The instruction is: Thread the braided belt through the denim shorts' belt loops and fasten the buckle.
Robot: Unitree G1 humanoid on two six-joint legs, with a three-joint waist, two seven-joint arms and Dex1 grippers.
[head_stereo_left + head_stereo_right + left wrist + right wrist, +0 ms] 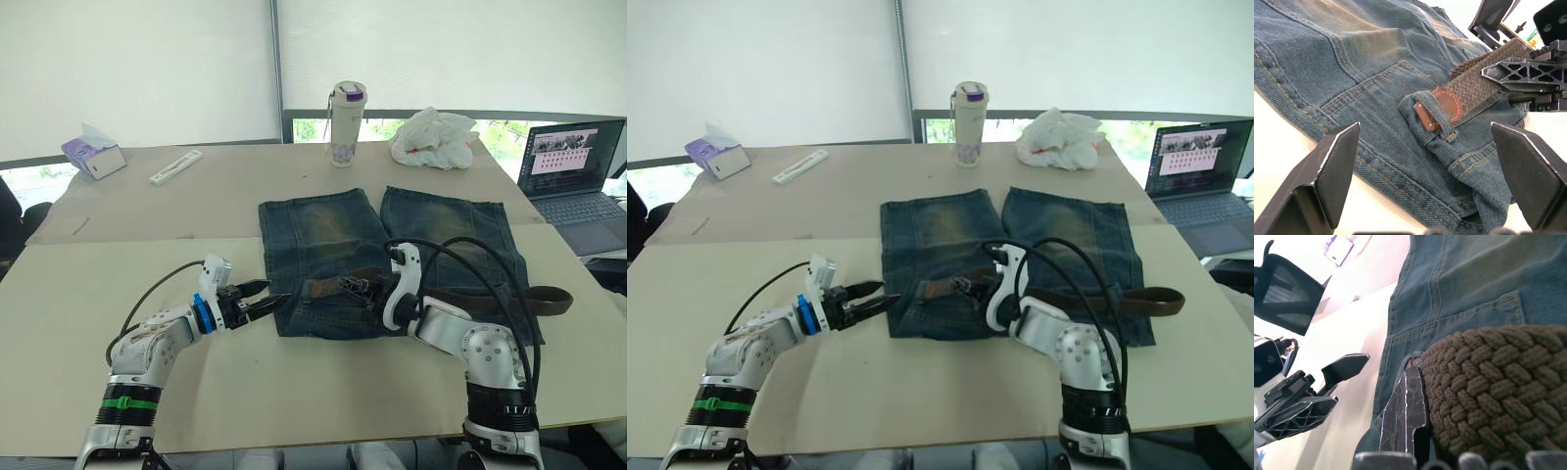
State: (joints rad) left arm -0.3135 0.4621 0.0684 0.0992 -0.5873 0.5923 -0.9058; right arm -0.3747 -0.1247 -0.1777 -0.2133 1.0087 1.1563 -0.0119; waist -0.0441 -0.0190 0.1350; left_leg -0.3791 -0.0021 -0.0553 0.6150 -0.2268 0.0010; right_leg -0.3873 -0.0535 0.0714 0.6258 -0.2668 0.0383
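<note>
the denim shorts [382, 259] lie flat on the table [118, 294], waistband toward the near edge. the braided belt [470, 297] runs along the waistband, its far end trailing off right past the shorts. the right gripper [364, 287] is clamped on the belt near its leather tip [1442, 107]. the left gripper [266, 295] hovers with fingers apart just left of the shorts. the belt is soft, limp and textured; it will likely sag unless held close to the tip. the left wrist view shows the tip already entering 1 of the belt loops [1435, 128], which the head views cannot resolve.
</note>
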